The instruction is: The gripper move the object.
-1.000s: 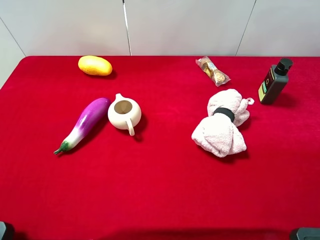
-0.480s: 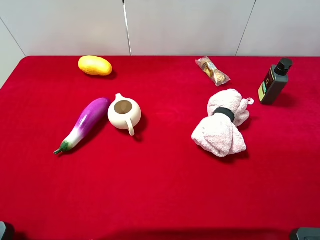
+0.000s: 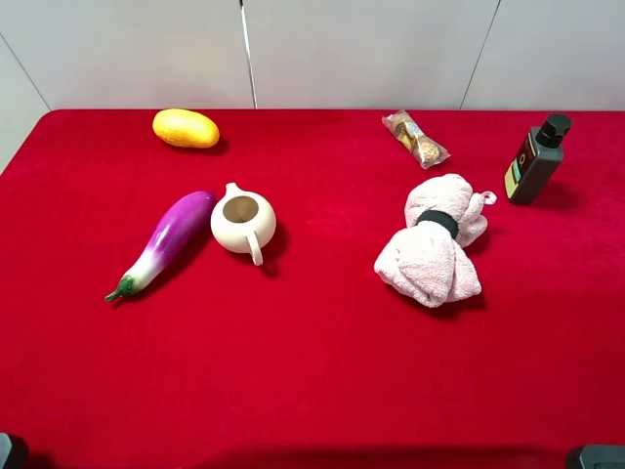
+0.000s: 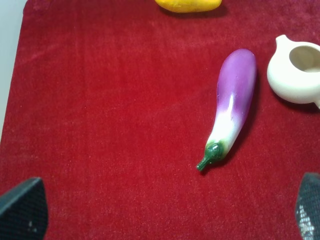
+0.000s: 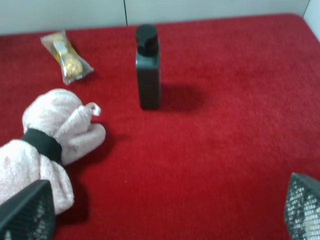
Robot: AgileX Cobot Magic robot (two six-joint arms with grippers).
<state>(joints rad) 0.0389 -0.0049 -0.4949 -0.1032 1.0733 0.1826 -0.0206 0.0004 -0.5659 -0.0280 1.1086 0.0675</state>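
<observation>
The cream-white pitcher (image 3: 243,223) stands upright on the red table, left of centre, handle toward the front and spout toward the back. It also shows at the edge of the left wrist view (image 4: 297,72), next to the eggplant. My left gripper (image 4: 165,212) is open and empty, well short of the pitcher, with only its fingertips (image 4: 22,210) showing. My right gripper (image 5: 165,210) is open and empty, well short of the pink towel. In the high view only dark arm parts show at the bottom corners.
A purple eggplant (image 3: 164,241) lies just left of the pitcher. A yellow fruit (image 3: 186,128) sits at the back left. A pink rolled towel (image 3: 435,239), a snack packet (image 3: 416,138) and a dark bottle (image 3: 535,159) are on the right.
</observation>
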